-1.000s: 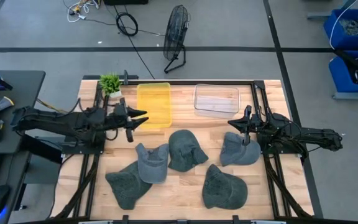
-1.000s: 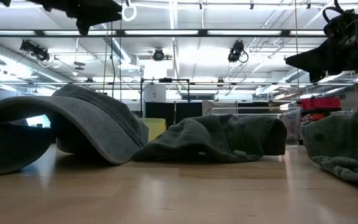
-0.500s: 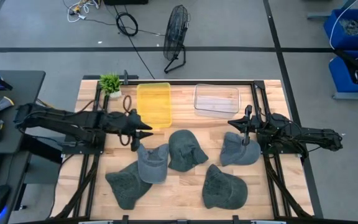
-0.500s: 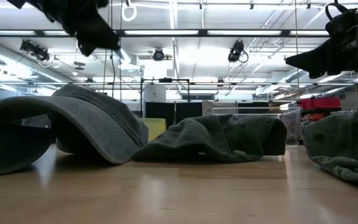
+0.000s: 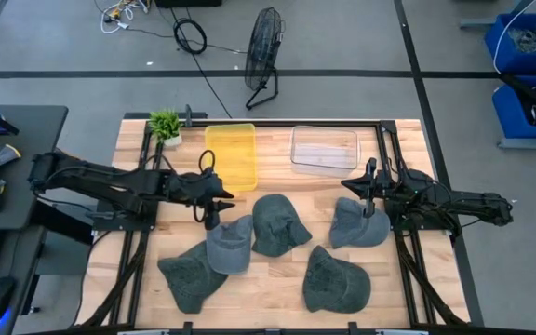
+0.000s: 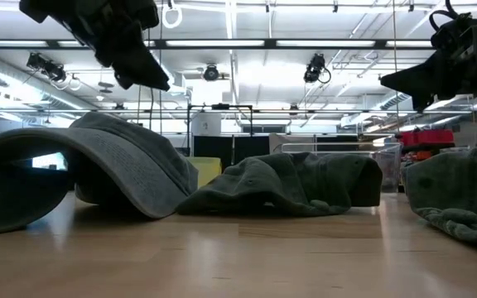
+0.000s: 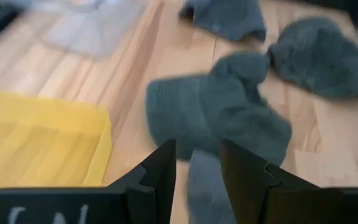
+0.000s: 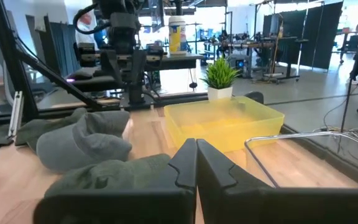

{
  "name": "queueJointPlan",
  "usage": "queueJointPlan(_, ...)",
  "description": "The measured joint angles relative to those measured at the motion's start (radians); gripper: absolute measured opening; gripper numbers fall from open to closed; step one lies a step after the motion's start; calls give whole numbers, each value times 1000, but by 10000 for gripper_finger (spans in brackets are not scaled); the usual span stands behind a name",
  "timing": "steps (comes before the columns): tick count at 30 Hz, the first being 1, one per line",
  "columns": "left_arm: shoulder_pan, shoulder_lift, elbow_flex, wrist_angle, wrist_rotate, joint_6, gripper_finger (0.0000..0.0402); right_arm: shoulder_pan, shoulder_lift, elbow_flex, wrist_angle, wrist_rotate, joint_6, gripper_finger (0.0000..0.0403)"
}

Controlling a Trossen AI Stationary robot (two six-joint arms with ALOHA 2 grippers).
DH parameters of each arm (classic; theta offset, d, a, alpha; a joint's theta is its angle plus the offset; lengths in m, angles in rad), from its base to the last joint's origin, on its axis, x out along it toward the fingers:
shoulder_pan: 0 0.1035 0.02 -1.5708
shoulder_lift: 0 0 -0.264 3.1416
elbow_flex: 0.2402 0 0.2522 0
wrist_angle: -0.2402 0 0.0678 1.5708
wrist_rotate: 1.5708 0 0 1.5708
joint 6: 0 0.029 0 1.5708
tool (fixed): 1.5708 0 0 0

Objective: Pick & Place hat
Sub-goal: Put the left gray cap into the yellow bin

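Several grey caps lie on the wooden table. A lighter grey cap (image 5: pixel 228 244) rests partly on a darker one (image 5: pixel 188 275). My left gripper (image 5: pixel 211 215) hovers open just beyond that cap's far edge, fingers slanting down; in the left wrist view the cap (image 7: pixel 205 182) shows between its fingertips (image 7: pixel 197 165). It hangs above the cap's brim (image 6: pixel 98 157) in the low view. My right gripper (image 5: pixel 369 203) is shut (image 8: pixel 196 154) and waits in the air (image 6: pixel 412 83) over the rightmost cap (image 5: pixel 356 225).
A yellow bin (image 5: pixel 231 156) and a clear bin (image 5: pixel 324 149) sit at the table's far side, with a small plant (image 5: pixel 166 124) at the far left corner. More caps lie at the middle (image 5: pixel 277 223) and near right (image 5: pixel 336 279). Black frame rails run along both sides.
My left gripper has moved from beside the yellow bin toward the table's right and near edge, and down toward the lighter grey cap, tipping its fingers downward. The caps have not moved.
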Motion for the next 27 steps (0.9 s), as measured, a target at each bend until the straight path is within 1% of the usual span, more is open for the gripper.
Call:
queueJointPlan(2,4,16,1,39,18,3,126,0,0,0,0,0,0,6)
queueJointPlan(6,19,64,1,90,95,25,126,0,0,0,2,1,1,6)
queueJointPlan(8,19,76,0,89,101,70,126,0,0,0,3,18,44,6)
queueJointPlan(12,19,77,4,86,126,79,126,0,0,0,6,27,91,20)
queueJointPlan(14,17,58,36,2,169,96,126,0,0,0,31,32,72,32)
queueJointPlan(16,8,42,109,-128,210,105,126,0,0,0,77,34,50,46)
queueJointPlan(19,-21,35,238,-416,216,70,126,0,0,0,145,10,29,67)
queueJointPlan(22,-73,36,335,-627,215,11,126,0,0,0,196,-52,24,80)
queueJointPlan(25,-148,37,352,-750,217,-61,126,0,0,0,226,-105,13,84)
queueJointPlan(27,-208,37,332,-784,218,-163,126,0,0,0,227,-110,-25,85)
